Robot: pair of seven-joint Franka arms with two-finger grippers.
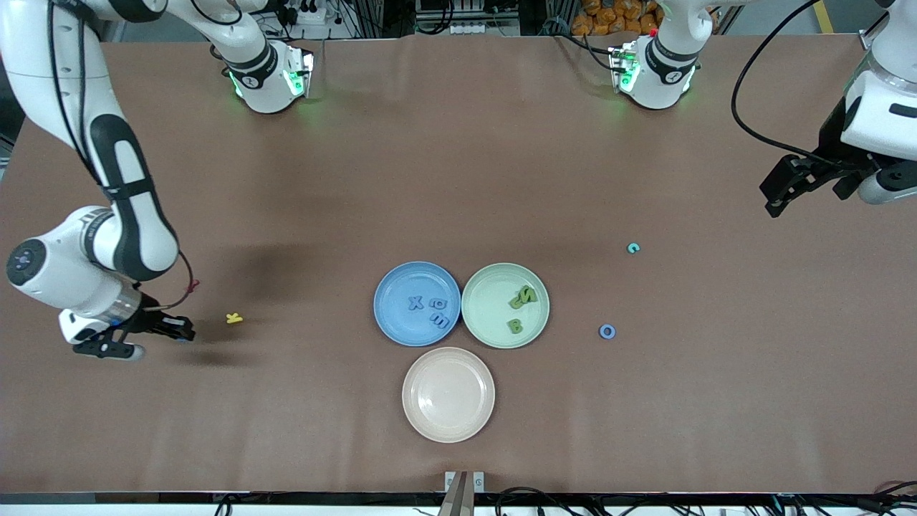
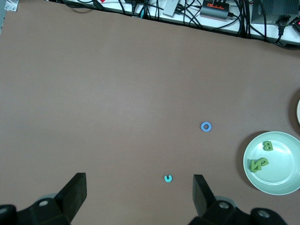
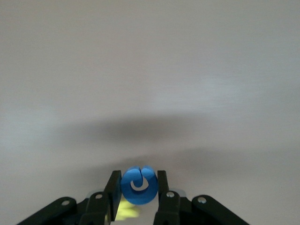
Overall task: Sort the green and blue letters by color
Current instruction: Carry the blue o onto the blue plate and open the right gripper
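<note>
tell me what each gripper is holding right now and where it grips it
The right gripper pinches a blue letter by its two outer edges. The left gripper is open and holds nothing.

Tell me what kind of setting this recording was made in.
Probably a robotics lab bench: two arm bases bolted along a brown-covered table, cables and power strips at its edge, and colored plates, such as the blue plate, set out with toy letters.
</note>
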